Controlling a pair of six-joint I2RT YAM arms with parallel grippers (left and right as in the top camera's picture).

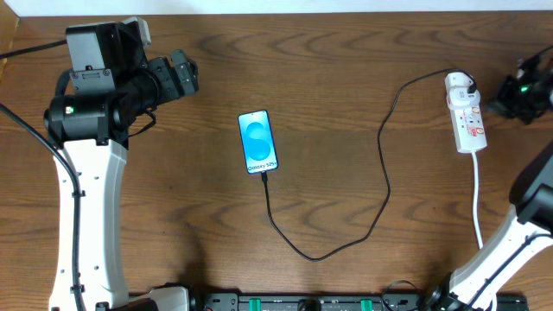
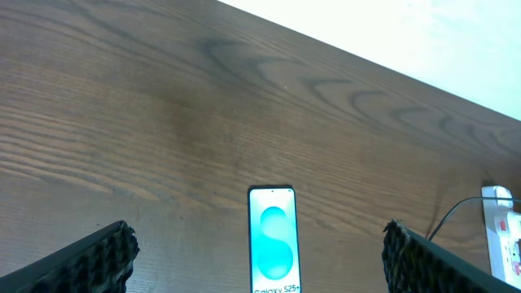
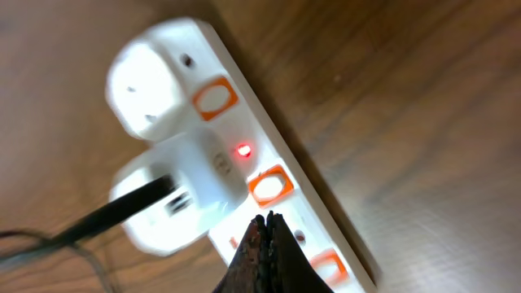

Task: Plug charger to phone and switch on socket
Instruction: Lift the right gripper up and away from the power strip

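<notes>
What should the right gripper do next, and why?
Probably lift clear of the socket: the right gripper, shut, sits by a switch, a red light glows beside the charger head, and the cable reaches the phone.

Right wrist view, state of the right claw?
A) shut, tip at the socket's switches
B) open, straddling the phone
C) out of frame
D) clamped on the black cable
A: the right claw has its fingers pressed together, with the tip at the socket just below an orange-framed switch. A red light glows nearby. Whether the tip touches the socket cannot be told.
</notes>
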